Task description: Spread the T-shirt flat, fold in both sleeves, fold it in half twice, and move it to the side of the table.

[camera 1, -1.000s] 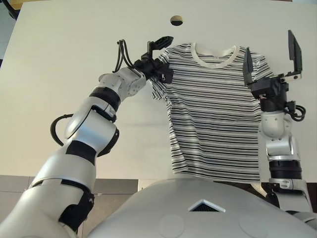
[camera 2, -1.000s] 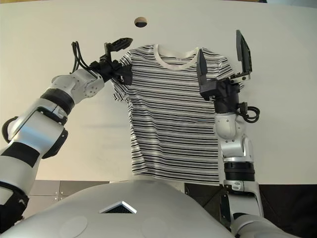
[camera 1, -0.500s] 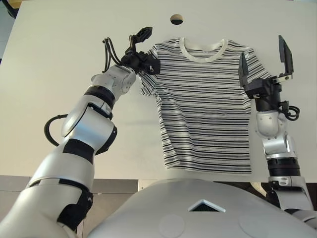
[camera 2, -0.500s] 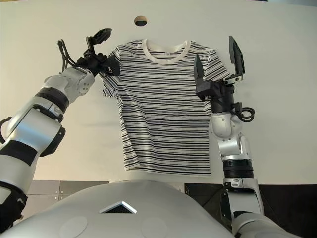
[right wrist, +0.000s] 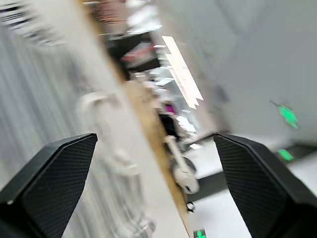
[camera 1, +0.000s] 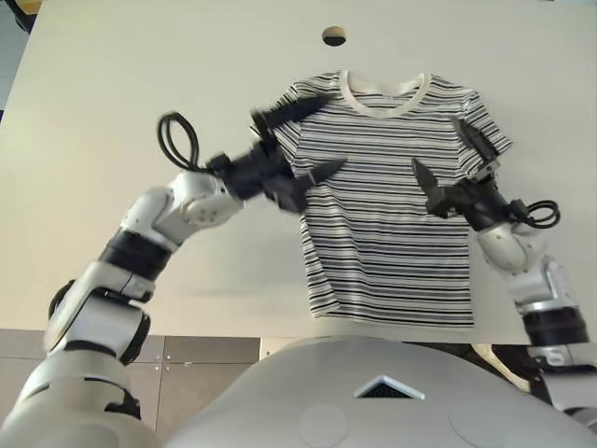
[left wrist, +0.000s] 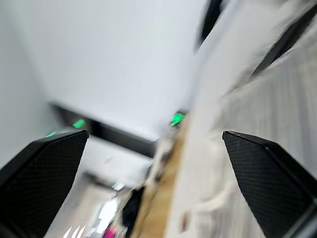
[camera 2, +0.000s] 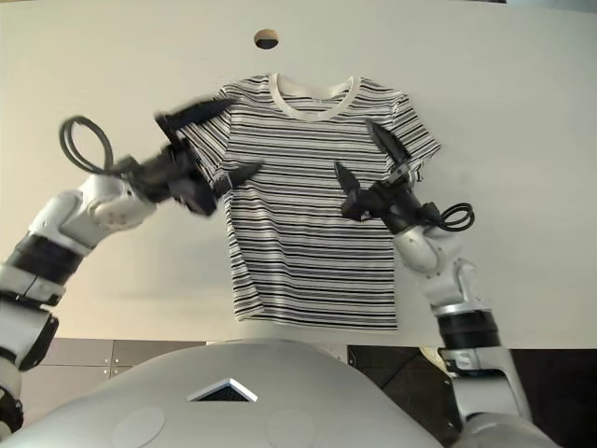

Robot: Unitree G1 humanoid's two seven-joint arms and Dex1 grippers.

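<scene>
Where the T-shirt lies: the T-shirt [camera 1: 392,224] is spread flat on the table [camera 1: 112,75], with its collar [camera 1: 382,100] away from the robot and its hem by the near edge.
Left gripper: the left gripper [camera 1: 334,129] is over the shirt's left chest, beside the left-hand sleeve [camera 1: 294,135]. Its fingers are spread wide with nothing between them.
Right gripper: the right gripper [camera 1: 437,142] is over the right chest, just inside the right-hand sleeve [camera 1: 487,117]. It too gapes, holding nothing. Whether either touches the cloth cannot be told.
Around: a small round hole [camera 1: 333,36] sits in the tabletop beyond the collar, and a black cable loop [camera 1: 177,140] stands off the left wrist.
In the way: the left gripper's upper finger crosses part of the left-hand sleeve.
Materials and shapes: the knit has black-and-white stripes and a plain cream collar, the tabletop is smooth and pale, and the fingers [left wrist: 42,183] are black, tapered and finely dimpled.
</scene>
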